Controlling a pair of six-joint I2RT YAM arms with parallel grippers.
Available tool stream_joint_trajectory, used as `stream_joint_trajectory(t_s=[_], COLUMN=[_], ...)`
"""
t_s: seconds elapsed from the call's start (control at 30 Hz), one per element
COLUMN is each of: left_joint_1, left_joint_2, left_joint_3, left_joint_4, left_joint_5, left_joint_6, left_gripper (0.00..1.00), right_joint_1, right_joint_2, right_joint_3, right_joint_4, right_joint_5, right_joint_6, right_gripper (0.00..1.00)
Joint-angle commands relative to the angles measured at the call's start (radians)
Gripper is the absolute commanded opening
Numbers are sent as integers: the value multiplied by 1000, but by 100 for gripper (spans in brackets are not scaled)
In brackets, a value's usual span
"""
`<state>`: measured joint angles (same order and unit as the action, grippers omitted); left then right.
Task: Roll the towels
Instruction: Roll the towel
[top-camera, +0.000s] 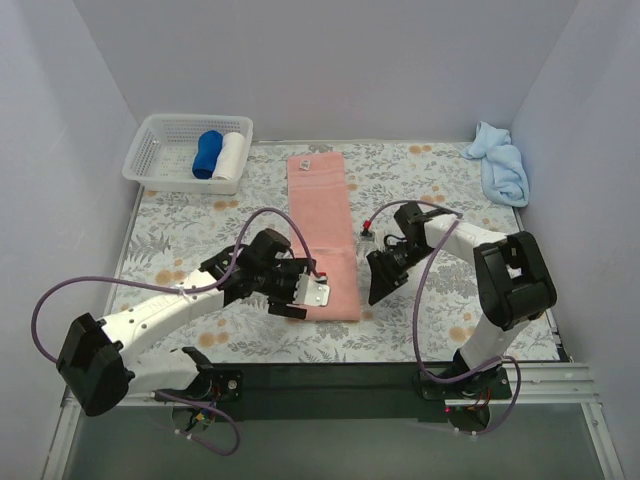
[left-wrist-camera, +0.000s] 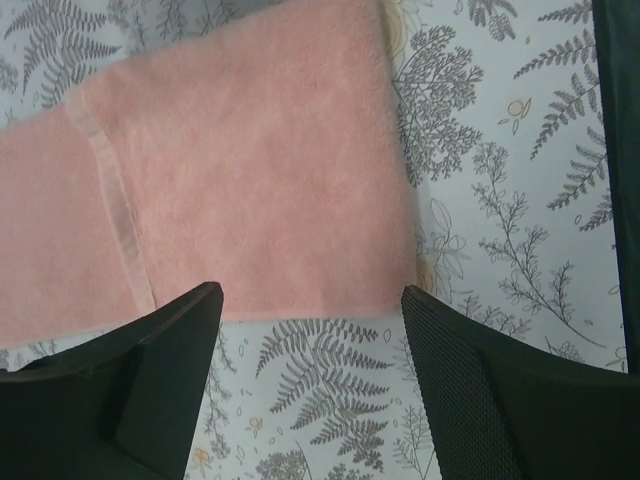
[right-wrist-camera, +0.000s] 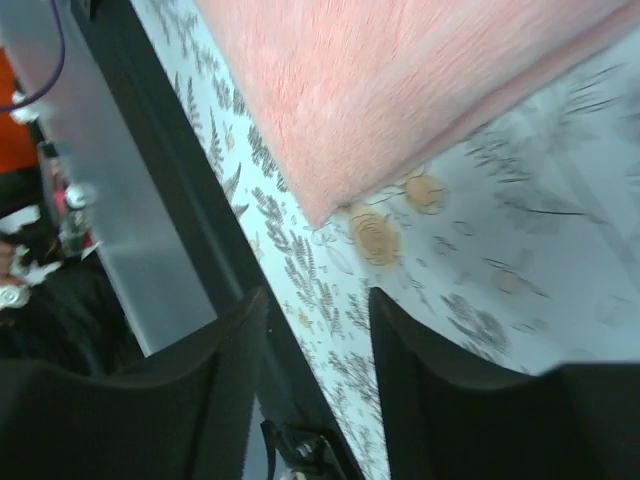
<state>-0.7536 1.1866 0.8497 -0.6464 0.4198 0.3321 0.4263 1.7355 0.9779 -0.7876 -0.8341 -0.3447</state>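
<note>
Lying flat on the flowered table (top-camera: 200, 230), the pink towel (top-camera: 322, 225) runs as a long strip from the far middle toward the near edge, a small tag at its far end. Its near end sits between the two claws.

The left claw (top-camera: 305, 290) hangs over the near left corner of the strip. In the left wrist view its jaws stand wide with nothing between them. The towel's left edge (left-wrist-camera: 250, 170) runs across just beyond the tips of the left claw (left-wrist-camera: 310, 295), and bare table (left-wrist-camera: 500, 200) shows under the gap. Whether the tips touch the cloth I cannot tell.

The right claw (top-camera: 383, 280) is just beside the near right edge of the towel, off the cloth and over the table. In the right wrist view the jaws of the right claw (right-wrist-camera: 318, 300) are parted, narrower than the left one's, and grip nothing. The towel's corner (right-wrist-camera: 400, 80) lies a little beyond the tips, with patterned table (right-wrist-camera: 520, 250) between the corner and the tips.

The light blue towel (top-camera: 500, 160) lies crumpled in the far right corner, well apart from both claws. At the far left stands a white basket (top-camera: 150, 130) with a dark blue roll (top-camera: 207, 155) and a white roll (top-camera: 232, 155) side by side in it.
</note>
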Motion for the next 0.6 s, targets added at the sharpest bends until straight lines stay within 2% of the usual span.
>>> stream_joint_trajectory(t_s=[0.0,0.13,0.17,0.23,0.33,0.57], left_joint_1=[-88,-254,-272,-315,-332,-345], left_joint_2=[-33,2,10,39,48,110], left_joint_3=[-40,-118,-139,-155,-184,-232], left_joint_4=[91,154,171,214,264,359], left_joint_5=[-75,-177,-200,-252,-286,-368], left_joint_6=[-22,-51,-79,-102,-137,-88], left_gripper=[67,56,55,53,51,46], right_joint_1=[-34,9,18,48,78,118], right_joint_2=[-88,-4,21,88,153,272], right_joint_3=[125,266,313,344,370,332], right_joint_4=[-56,-2,4,30,97,215], right_joint_5=[38,1,-6,-19,-17,24], right_joint_6=[-60,42,64,85,141,196], right_gripper=[43,33,28,27,26,24])
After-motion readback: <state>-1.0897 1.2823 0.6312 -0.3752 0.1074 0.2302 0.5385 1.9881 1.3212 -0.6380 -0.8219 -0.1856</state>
